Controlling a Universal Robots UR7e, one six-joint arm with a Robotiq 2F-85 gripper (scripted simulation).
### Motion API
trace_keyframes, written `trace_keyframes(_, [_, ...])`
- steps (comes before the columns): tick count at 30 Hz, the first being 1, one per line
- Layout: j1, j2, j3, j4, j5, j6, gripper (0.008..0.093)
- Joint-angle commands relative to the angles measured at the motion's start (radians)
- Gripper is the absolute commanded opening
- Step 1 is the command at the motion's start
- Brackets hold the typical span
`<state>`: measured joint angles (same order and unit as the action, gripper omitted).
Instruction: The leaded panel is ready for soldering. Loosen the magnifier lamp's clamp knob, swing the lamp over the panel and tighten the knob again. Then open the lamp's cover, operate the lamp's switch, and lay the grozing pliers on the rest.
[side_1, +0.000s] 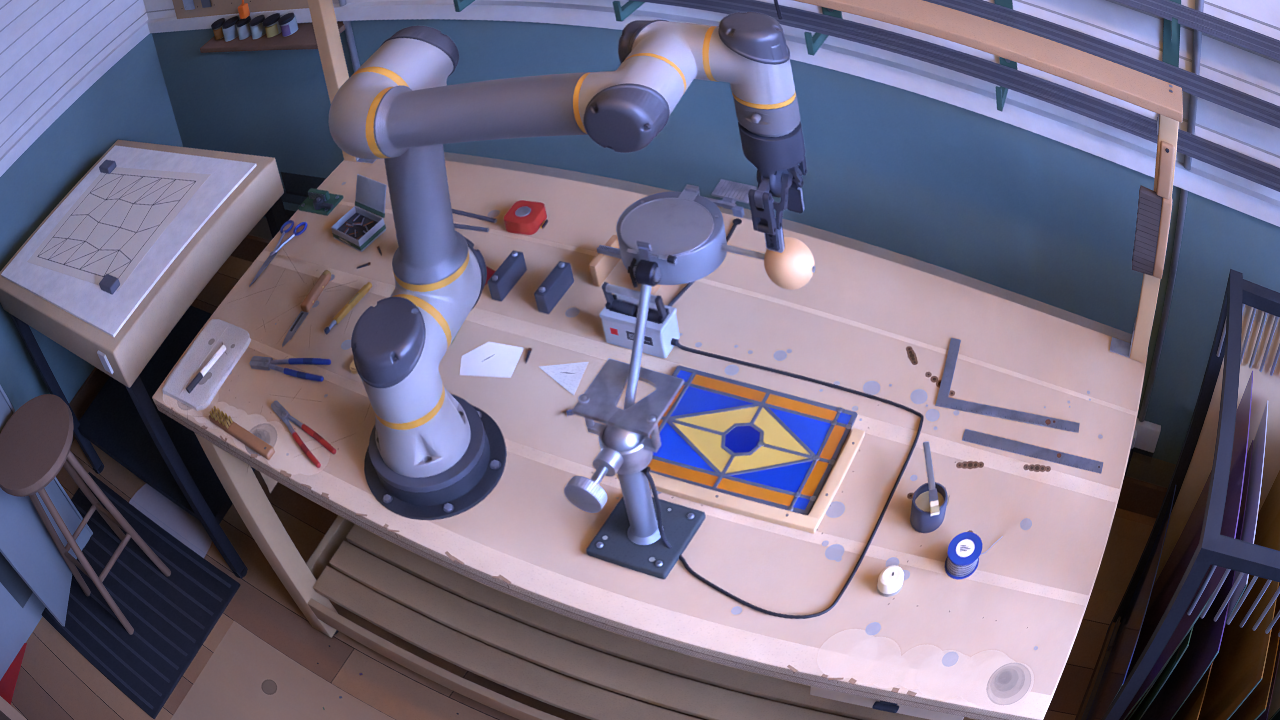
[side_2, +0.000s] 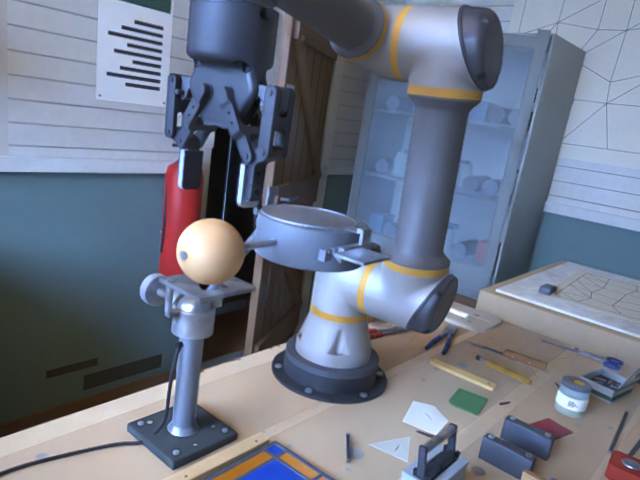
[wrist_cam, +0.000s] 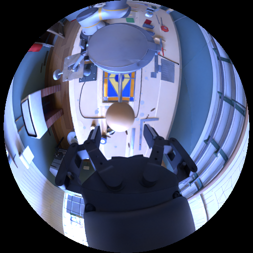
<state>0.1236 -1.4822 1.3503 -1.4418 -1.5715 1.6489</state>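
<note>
My gripper (side_1: 772, 235) (side_2: 218, 194) (wrist_cam: 122, 133) hangs just above the lamp's round wooden handle ball (side_1: 789, 262) (side_2: 210, 251) (wrist_cam: 120, 117). The ball sits on a short rod at the far end of the grey magnifier lamp head (side_1: 671, 235) (side_2: 310, 235) (wrist_cam: 120, 48), whose cover is closed. The lamp's post (side_1: 640, 501) stands on a dark base plate at the bench's front, with the clamp knob (side_1: 585, 493) (side_2: 150, 289) on its left side. The leaded panel (side_1: 750, 439) (wrist_cam: 119, 86) lies to the right of the post. Blue-handled pliers (side_1: 288, 367) lie at the left end, beside a pale rest (side_1: 215, 358). My gripper is open and holds nothing.
The robot's base (side_1: 434, 466) stands left of the lamp post. A grey switch box (side_1: 637, 327) sits behind the panel, with a black cable looping round the panel's right side. Dark blocks (side_1: 530, 279), hand tools, a small pot (side_1: 929, 507) and metal strips (side_1: 1002, 414) are spread over the bench.
</note>
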Motion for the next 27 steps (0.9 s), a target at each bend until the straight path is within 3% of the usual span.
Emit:
trace_keyframes(1, [0.0, 0.002, -0.016, 0.014, 0.0, 0.0, 0.08])
trace_keyframes(3, [0.0, 0.014, -0.103, 0.086, 0.0, 0.0, 0.08])
trace_keyframes(6, [0.0, 0.056, -0.306, 0.243, 0.0, 0.0, 0.08])
trace_keyframes(8, [0.0, 0.077, -0.379, 0.298, 0.0, 0.0, 0.08])
trace_keyframes(27, [0.0, 0.079, -0.386, 0.306, 0.0, 0.0, 0.08])
